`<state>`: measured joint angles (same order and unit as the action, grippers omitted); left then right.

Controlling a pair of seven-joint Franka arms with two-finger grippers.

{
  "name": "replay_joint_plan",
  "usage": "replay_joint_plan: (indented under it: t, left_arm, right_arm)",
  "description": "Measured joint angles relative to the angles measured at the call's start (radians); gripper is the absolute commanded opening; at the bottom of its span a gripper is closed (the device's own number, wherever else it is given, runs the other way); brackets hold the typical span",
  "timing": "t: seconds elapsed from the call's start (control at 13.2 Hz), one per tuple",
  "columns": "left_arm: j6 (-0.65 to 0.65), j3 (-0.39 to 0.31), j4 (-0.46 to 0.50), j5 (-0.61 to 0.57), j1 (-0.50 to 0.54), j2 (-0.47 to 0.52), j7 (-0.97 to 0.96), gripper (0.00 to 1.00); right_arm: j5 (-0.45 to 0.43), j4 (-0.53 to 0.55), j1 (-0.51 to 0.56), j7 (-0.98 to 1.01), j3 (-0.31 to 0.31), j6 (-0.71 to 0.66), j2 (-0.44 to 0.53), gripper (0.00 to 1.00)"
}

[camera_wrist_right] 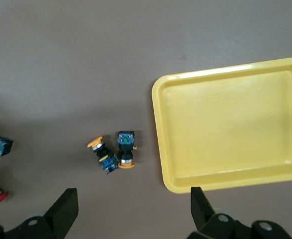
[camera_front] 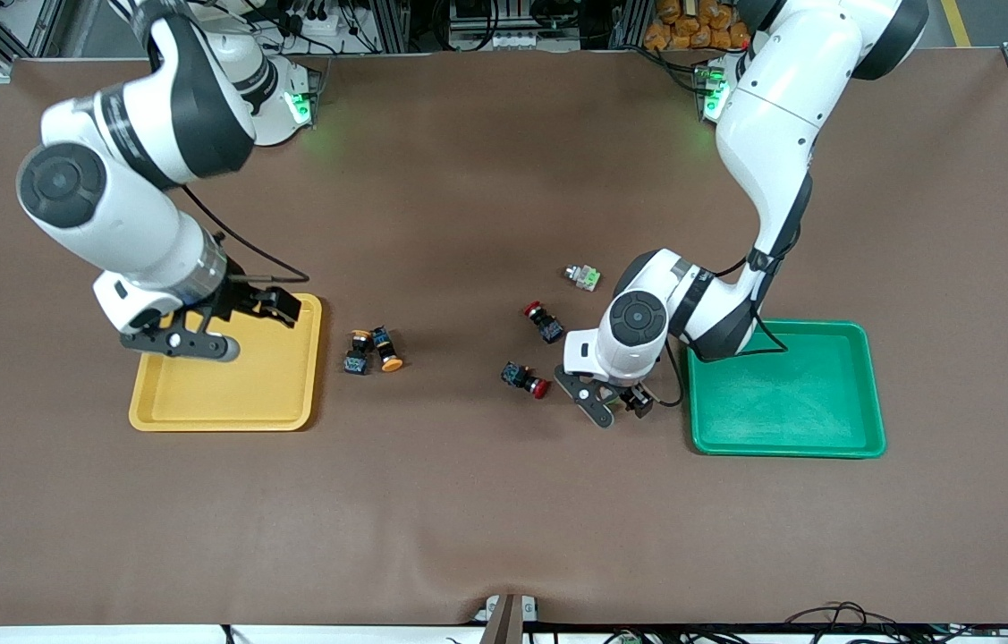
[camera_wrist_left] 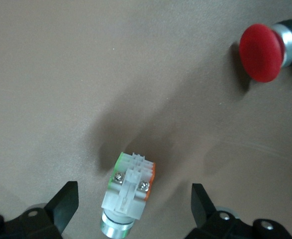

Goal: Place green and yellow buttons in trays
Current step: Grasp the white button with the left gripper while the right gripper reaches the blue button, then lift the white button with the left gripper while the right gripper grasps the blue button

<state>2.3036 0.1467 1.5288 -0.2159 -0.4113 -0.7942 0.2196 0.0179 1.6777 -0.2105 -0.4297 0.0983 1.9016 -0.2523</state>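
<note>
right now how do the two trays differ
The yellow tray lies toward the right arm's end of the table; the green tray lies toward the left arm's end. The open right hand hangs over the yellow tray; no hand is over the green tray, and the open left hand is low beside it. Both are shallow, rimmed, alike in size, with no buttons inside.

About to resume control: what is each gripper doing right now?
Left gripper: open, empty, around a green button on the table.
Right gripper: open, empty, over the yellow tray.
</note>
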Motion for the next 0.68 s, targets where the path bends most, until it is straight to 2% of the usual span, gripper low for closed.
replay_joint_plan:
  t: [0.15, 0.23, 0.38, 0.45, 0.68]
  left_arm:
    - [0.010, 0.000, -0.001, 0.000, 0.000, -0.009, -0.024, 1.00]
    - [0.017, 0.000, -0.002, 0.000, 0.000, -0.014, -0.029, 0.90]
    - [0.022, 0.000, -0.004, 0.000, 0.000, -0.019, -0.067, 0.17]
    - [0.022, 0.000, -0.005, 0.000, 0.000, -0.020, -0.120, 0.00]
    - [0.022, -0.002, -0.005, -0.012, 0.001, -0.020, -0.189, 0.00]
  right_arm:
    - [0.020, 0.030, 0.000, 0.000, 0.000, 0.116, -0.088, 1.00]
    - [0.038, 0.044, -0.002, 0.000, 0.000, 0.172, -0.130, 1.00]
    - [0.049, 0.050, -0.016, -0.008, 0.002, 0.243, -0.195, 1.00]
    - [0.050, 0.050, -0.028, -0.023, 0.002, 0.275, -0.218, 1.00]
    - [0.050, 0.051, -0.056, -0.048, 0.002, 0.355, -0.275, 1.00]
